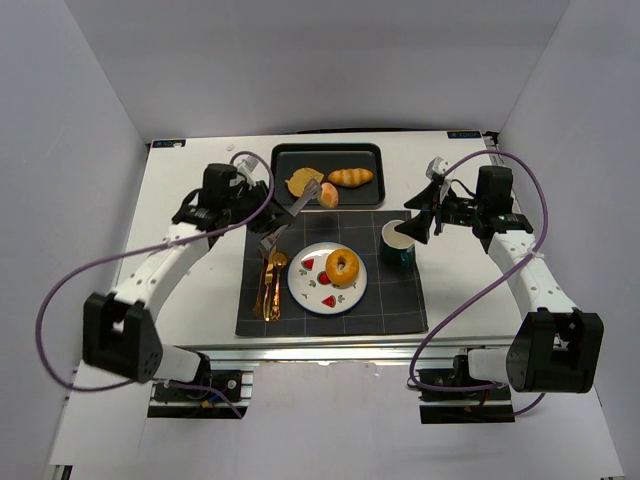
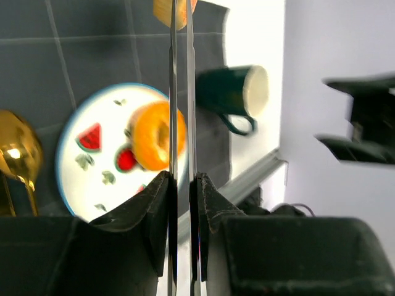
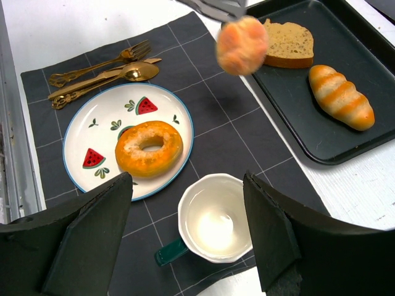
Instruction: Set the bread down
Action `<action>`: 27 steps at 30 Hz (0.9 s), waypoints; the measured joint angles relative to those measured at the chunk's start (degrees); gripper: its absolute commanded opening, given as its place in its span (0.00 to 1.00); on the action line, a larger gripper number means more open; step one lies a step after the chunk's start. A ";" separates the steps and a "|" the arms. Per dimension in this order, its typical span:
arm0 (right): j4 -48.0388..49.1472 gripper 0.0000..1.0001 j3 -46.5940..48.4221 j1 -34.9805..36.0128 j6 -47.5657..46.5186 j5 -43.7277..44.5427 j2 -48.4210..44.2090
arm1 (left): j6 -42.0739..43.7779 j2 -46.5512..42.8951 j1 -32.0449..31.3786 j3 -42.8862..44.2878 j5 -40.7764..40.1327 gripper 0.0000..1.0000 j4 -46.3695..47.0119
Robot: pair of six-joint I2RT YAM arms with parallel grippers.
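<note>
Left wrist: left pincer [image 2: 182,182] clenches thin metal tongs [image 2: 173,80] pinching a round bun [image 3: 242,45]; right pincer [image 3: 187,182] released.

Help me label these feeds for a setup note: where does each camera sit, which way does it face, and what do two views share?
Top: above and behind the table, facing down; left arm and right arm show.
Left wrist: on the left arm, facing along the tongs toward the plate; its fingers clamp them.
Right wrist: on the right arm, facing down at the mug; its open fingers show.
Shared: both wrist views show the donut.
</note>
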 measured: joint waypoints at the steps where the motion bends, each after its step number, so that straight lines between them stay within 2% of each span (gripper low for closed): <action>1: -0.02 0.77 0.00 0.00 0.00 0.00 0.00 | -0.42 -2.54 0.00 -1.11 0.13 0.00 -0.44; 6: -0.15 0.77 0.00 0.00 -0.04 -0.15 0.00 | -3.41 -15.45 0.00 -6.51 1.27 0.00 -3.61; 11: -0.20 0.77 0.00 0.00 -0.04 -0.33 0.00 | -5.95 -24.46 0.00 -12.31 2.71 0.00 -8.44; 19: -0.28 0.77 0.00 0.00 -0.15 -0.70 0.00 | -5.66 -26.18 0.00 -15.72 2.99 0.00 -17.22; 27: -0.35 0.77 0.00 0.00 -0.17 -1.05 0.00 | -4.63 -26.21 0.00 -16.35 2.97 0.00 -19.89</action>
